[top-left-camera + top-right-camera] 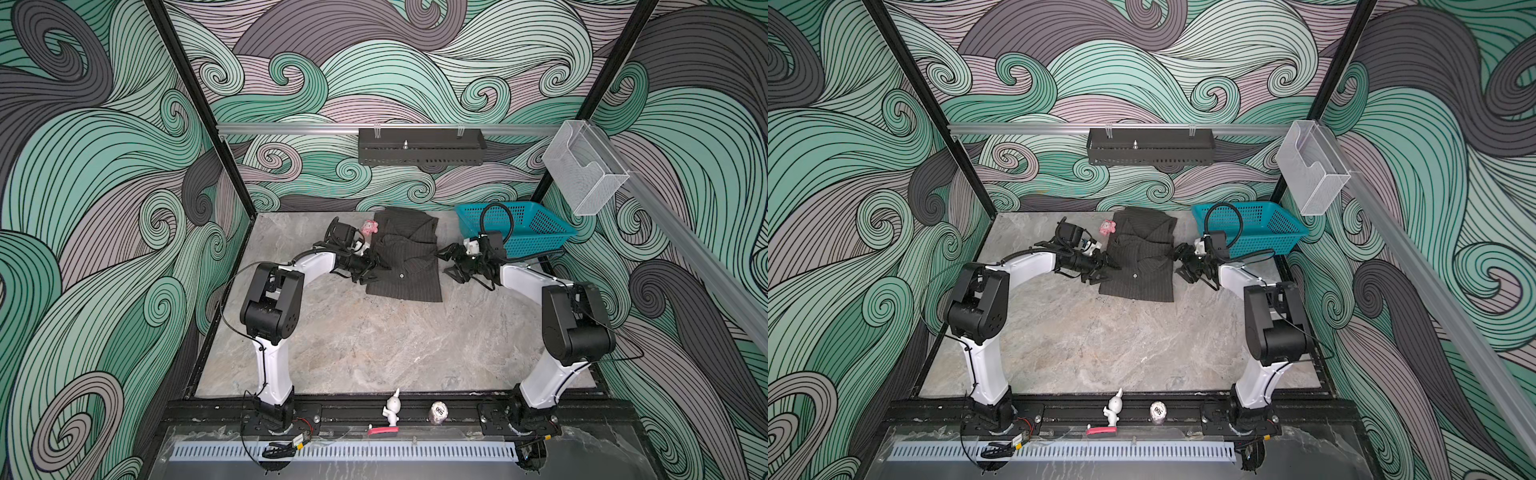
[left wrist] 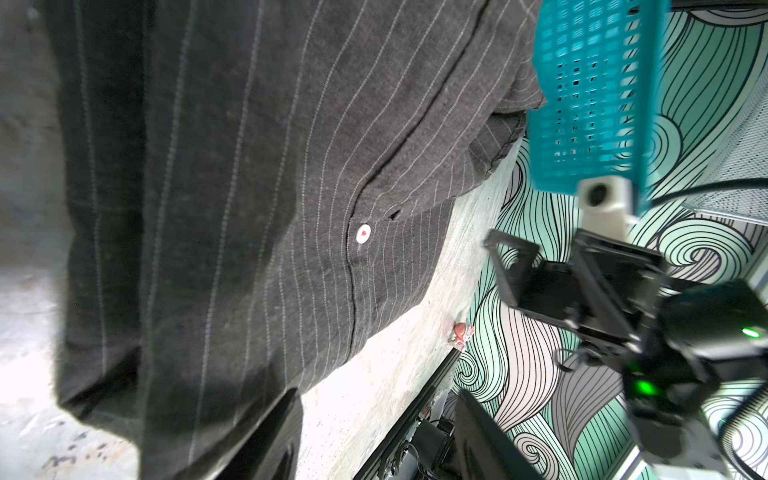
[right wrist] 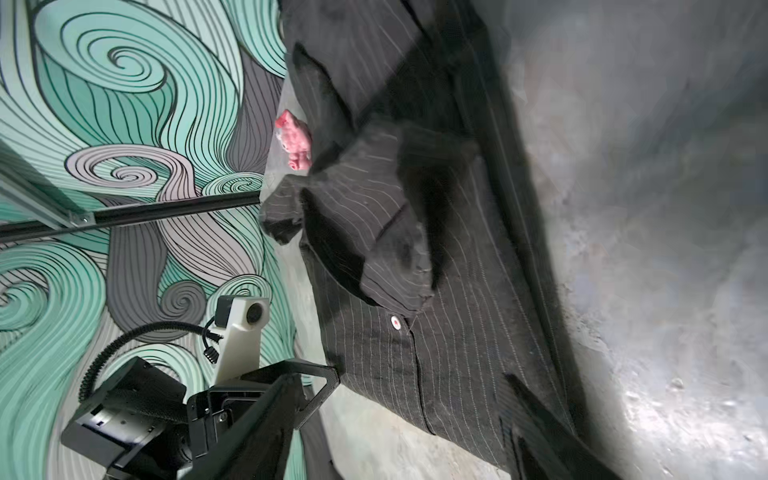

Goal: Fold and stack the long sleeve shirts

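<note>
The long sleeve shirt (image 1: 405, 259) (image 1: 1140, 259) is dark charcoal with thin pale pinstripes. It lies folded into an upright rectangle at the back middle of the table, with a flap lying across its middle and a white button (image 2: 363, 233) (image 3: 395, 321) showing. My left gripper (image 1: 369, 271) (image 1: 1102, 270) is open at the shirt's left edge. In the left wrist view it (image 2: 374, 440) has one finger over the cloth and bare table in the gap. My right gripper (image 1: 451, 262) (image 1: 1185, 262) (image 3: 399, 428) is open just off the right edge and holds nothing.
A teal mesh basket (image 1: 523, 232) (image 1: 1258, 228) (image 2: 590, 95) stands at the back right, close behind the right wrist. A small pink toy (image 1: 369, 227) (image 3: 296, 141) lies by the shirt's back left corner. A white figurine (image 1: 392, 409) and a small round object (image 1: 438, 411) stand on the front rail.
</note>
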Robot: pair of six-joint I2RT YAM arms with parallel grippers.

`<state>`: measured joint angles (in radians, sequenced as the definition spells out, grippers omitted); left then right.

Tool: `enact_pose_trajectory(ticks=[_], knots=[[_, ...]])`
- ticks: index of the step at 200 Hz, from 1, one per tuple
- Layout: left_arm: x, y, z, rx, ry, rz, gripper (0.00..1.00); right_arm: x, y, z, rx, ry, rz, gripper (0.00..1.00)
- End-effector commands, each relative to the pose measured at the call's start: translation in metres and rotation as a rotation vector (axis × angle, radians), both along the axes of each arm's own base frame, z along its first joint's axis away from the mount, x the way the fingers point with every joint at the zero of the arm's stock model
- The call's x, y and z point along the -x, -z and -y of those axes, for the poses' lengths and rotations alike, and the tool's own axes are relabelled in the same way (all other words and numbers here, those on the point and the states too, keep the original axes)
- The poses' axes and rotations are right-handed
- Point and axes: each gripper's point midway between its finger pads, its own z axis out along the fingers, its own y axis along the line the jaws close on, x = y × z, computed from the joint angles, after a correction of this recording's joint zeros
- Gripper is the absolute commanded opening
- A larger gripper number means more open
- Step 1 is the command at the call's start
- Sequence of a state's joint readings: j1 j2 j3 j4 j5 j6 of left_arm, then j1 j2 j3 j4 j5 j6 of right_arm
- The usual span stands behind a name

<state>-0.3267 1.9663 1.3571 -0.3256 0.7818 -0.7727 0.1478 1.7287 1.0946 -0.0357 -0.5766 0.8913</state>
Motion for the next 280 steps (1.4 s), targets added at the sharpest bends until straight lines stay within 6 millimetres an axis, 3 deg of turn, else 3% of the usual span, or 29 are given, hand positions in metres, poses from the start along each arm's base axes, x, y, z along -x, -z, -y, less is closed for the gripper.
enact_pose_trajectory(ticks=[1, 27, 49, 67, 104, 122, 138, 155, 190, 230, 256, 280], knots=[[0.0, -0.015, -0.001, 0.018, 0.01, 0.046, 0.61, -0.011, -0.038, 0.018, 0.187, -0.015, 0.169, 0.78], [0.002, -0.016, -0.001, 0.019, 0.011, 0.044, 0.61, -0.01, -0.031, 0.028, 0.206, 0.012, 0.159, 0.78], [0.002, -0.017, -0.001, 0.017, 0.012, 0.045, 0.61, 0.002, -0.004, 0.025, 0.136, 0.033, 0.068, 0.77], [0.003, -0.017, -0.001, 0.019, 0.015, 0.045, 0.61, 0.015, 0.013, 0.012, 0.086, -0.006, 0.015, 0.75], [0.004, -0.015, 0.0, 0.024, 0.016, 0.037, 0.6, 0.036, 0.007, -0.025, 0.158, -0.146, 0.065, 0.7], [0.006, -0.01, 0.003, 0.029, 0.02, 0.026, 0.57, 0.044, 0.016, -0.041, 0.191, -0.193, 0.058, 0.64], [0.008, -0.004, 0.006, 0.031, 0.021, 0.011, 0.55, 0.044, 0.027, -0.051, 0.205, -0.216, 0.043, 0.5], [0.009, 0.003, 0.01, 0.039, 0.02, -0.005, 0.54, 0.036, 0.036, -0.057, 0.221, -0.216, 0.028, 0.47], [0.007, 0.008, 0.011, 0.039, 0.016, -0.012, 0.55, 0.012, 0.058, -0.061, 0.25, -0.193, -0.024, 0.65], [0.004, 0.003, 0.012, 0.042, 0.017, -0.002, 0.58, -0.018, 0.071, -0.071, 0.239, -0.17, -0.03, 0.67], [0.004, -0.005, 0.011, 0.048, 0.018, 0.011, 0.58, -0.042, 0.064, -0.077, 0.221, -0.138, 0.007, 0.63], [0.005, -0.013, 0.006, 0.044, 0.017, 0.024, 0.58, -0.066, 0.037, -0.083, 0.161, -0.097, 0.079, 0.55]])
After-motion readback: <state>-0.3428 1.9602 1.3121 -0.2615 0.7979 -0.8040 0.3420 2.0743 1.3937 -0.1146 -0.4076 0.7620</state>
